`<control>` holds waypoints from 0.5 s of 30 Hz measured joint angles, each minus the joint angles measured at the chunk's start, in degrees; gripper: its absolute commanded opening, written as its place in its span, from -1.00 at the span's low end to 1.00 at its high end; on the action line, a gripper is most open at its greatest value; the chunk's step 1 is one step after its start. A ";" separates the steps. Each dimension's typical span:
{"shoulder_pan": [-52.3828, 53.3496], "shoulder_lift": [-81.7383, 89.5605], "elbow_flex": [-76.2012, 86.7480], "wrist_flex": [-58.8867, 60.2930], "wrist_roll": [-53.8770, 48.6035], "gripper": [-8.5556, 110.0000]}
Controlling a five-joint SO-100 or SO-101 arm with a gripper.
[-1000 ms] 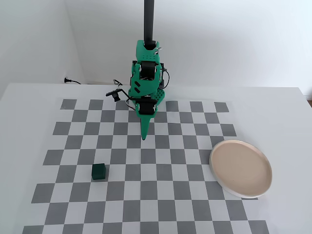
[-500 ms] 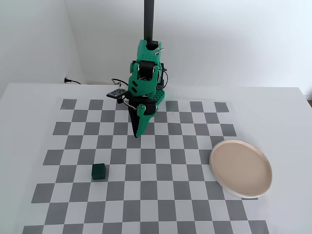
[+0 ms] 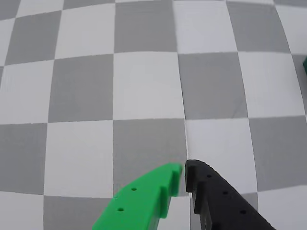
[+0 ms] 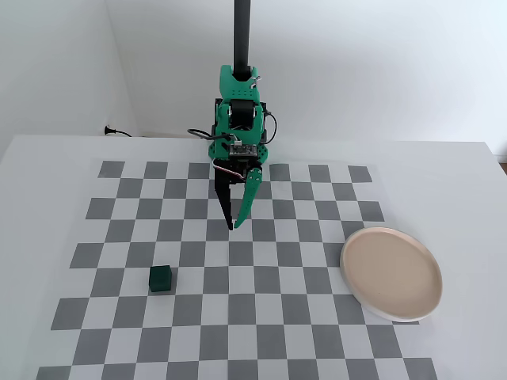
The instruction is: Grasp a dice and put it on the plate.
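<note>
The gripper [image 4: 234, 225] hangs point-down over the checkered mat [image 4: 238, 317], its tips close together with only a thin slit between them, and nothing is held in it. In the fixed view one finger is black [image 4: 223, 199] and the other bright green [image 4: 249, 198]; they spread apart near the wrist and meet at the bottom. The wrist view shows the same pair from above: the green finger [image 3: 144, 201] and the black finger [image 3: 216, 201] come in from the lower edge, their tips almost touching over the border between a grey square and a white one [image 3: 183, 178].

Taking the gripper as the landmark in the fixed view: the arm [image 4: 240, 119] rises straight above it, green with black motor blocks and some loose wires, up to a dark post [image 4: 242, 32] that runs out of the top of the picture. The dice [image 4: 162, 278] sits on the mat below and to the left of the gripper, well apart from it, flat on a grey square. The plate [image 4: 391, 273] lies below and to the right of the gripper, well apart, at the right edge of the mat, and it is empty. In the wrist view a sliver of dark green shows at the right edge [image 3: 305, 62]; whether that is the dice cannot be told.
</note>
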 measured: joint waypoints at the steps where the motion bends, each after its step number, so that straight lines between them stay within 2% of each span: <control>1: -0.18 0.00 0.00 -0.53 -0.62 -0.80; 9: -0.79 0.00 0.00 -4.31 -1.14 -0.53; 15: -0.79 0.00 0.00 -7.91 -0.09 -0.51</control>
